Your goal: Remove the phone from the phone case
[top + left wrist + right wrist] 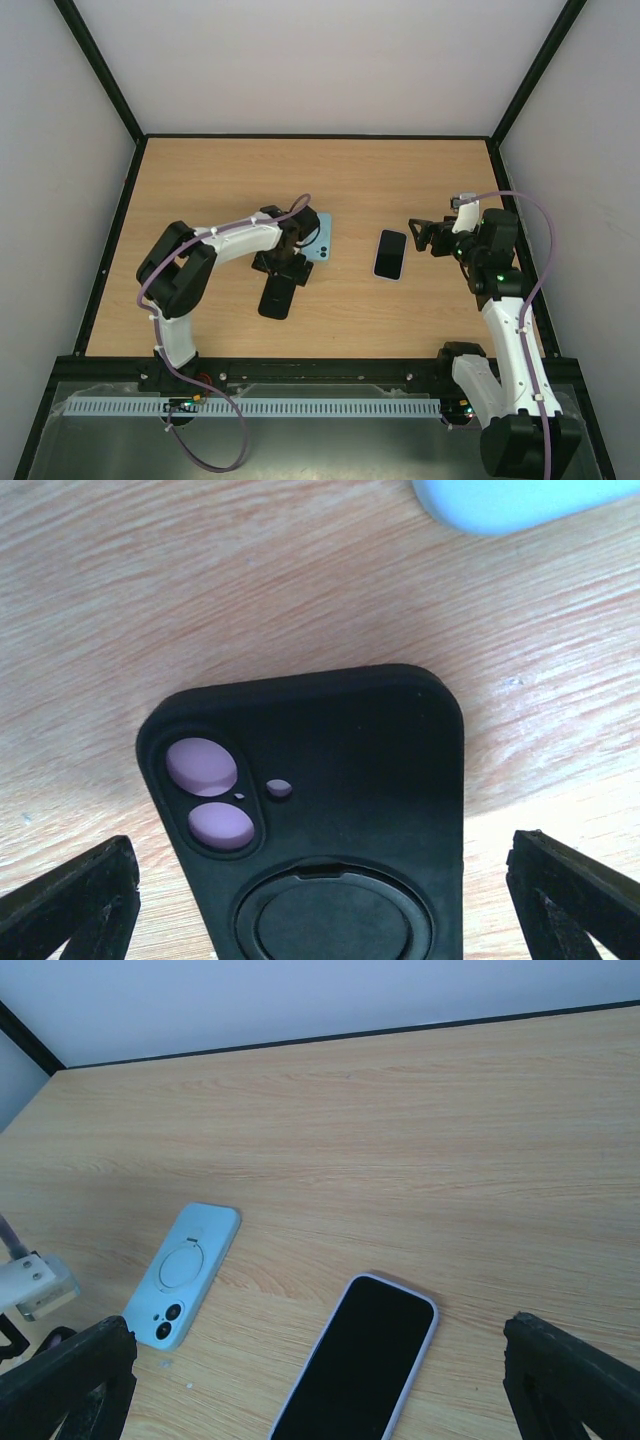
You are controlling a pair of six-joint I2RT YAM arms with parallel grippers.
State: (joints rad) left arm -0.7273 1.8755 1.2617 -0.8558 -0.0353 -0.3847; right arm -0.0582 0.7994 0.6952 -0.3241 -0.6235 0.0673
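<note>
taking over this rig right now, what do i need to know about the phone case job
Grippers: left gripper is open and empty, its fingers either side of the black case without touching it. The right gripper is open and empty, hovering just right of the phone.
Things: the black case lies back up on the table. Lilac shows through its camera cutouts, so something may be inside; not certain. The phone lies screen up mid-table with a pale rim; I cannot tell if that rim is a case. A light blue case lies back up.
Done: nothing confirmed.
Left: find the cased phone and pull it out.
</note>
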